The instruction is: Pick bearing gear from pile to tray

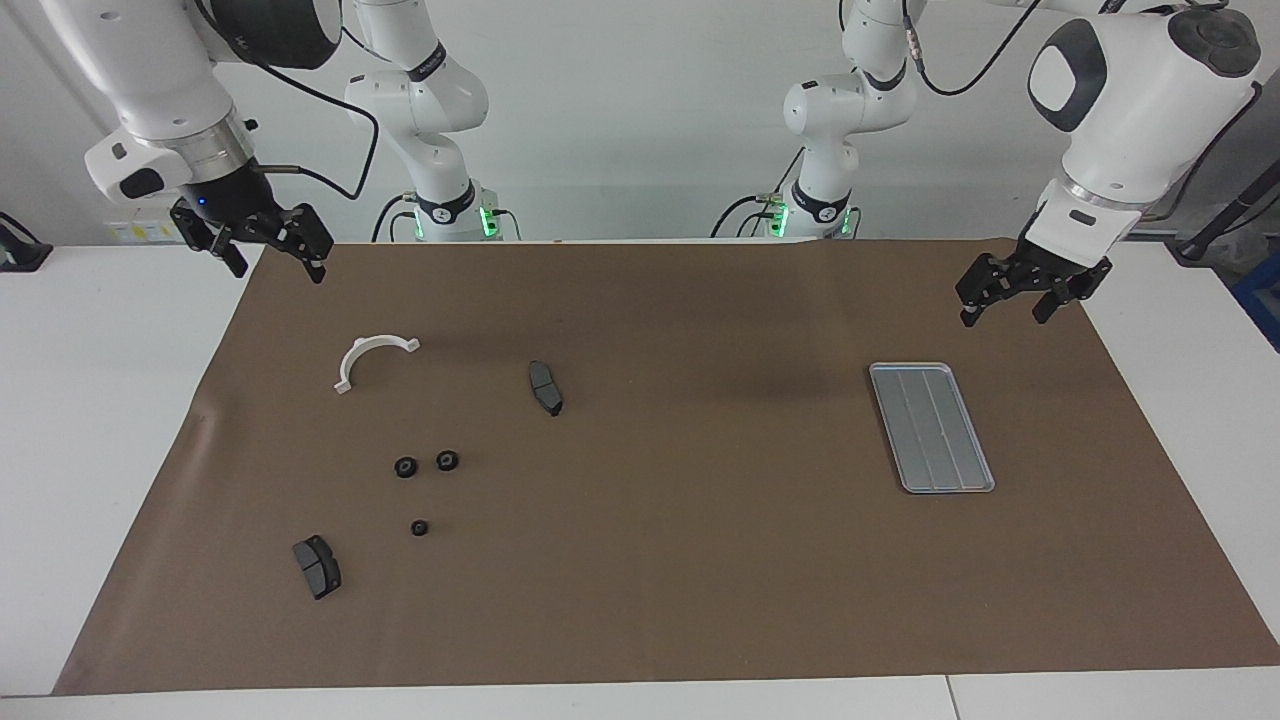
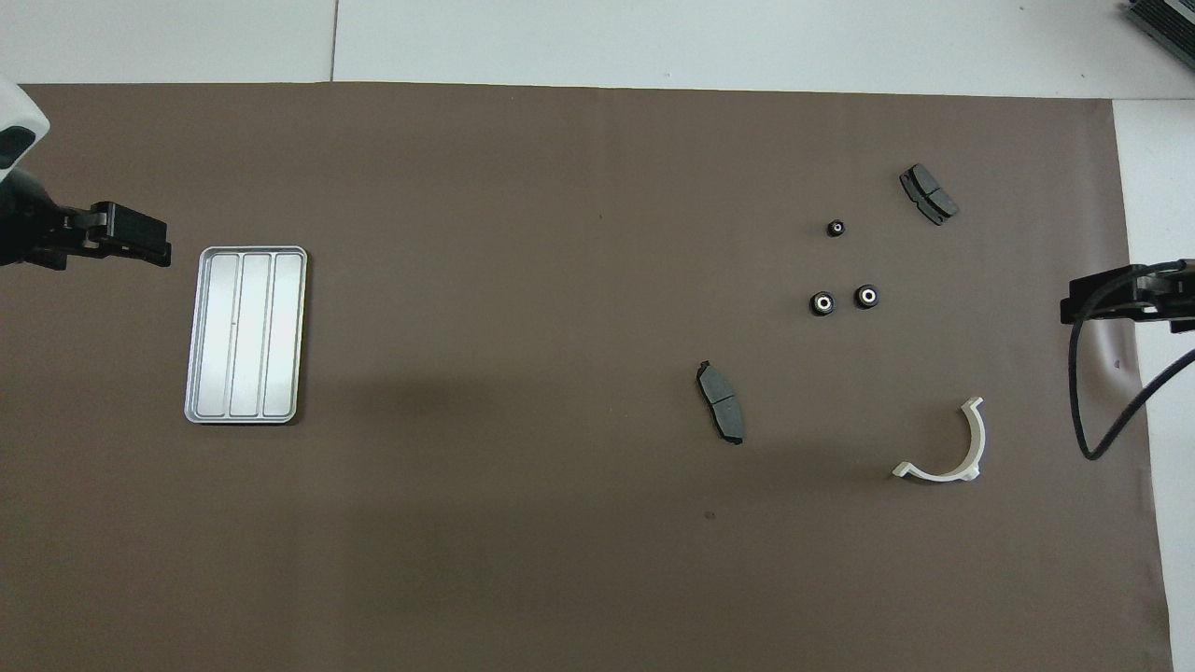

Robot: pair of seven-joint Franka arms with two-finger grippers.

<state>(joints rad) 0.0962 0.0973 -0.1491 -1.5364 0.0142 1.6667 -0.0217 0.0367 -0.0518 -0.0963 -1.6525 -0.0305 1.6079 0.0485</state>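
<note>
Brown mat [image 1: 640, 560]: both grippers, right [image 1: 268, 248] upper left and left [image 1: 1010, 300] upper right, hang wide and empty; right should descend vertically on one black ring [image 1: 447, 460], probably the bearing, clear of its neighbour [image 1: 405, 467].

Left claw [image 1: 1020, 297] raised, jaws apart, right claw [image 1: 268, 248] likewise

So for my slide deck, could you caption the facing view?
Both open grippers, left and right, hang raised; three black rings lie among loose parts, tray empty.
</note>
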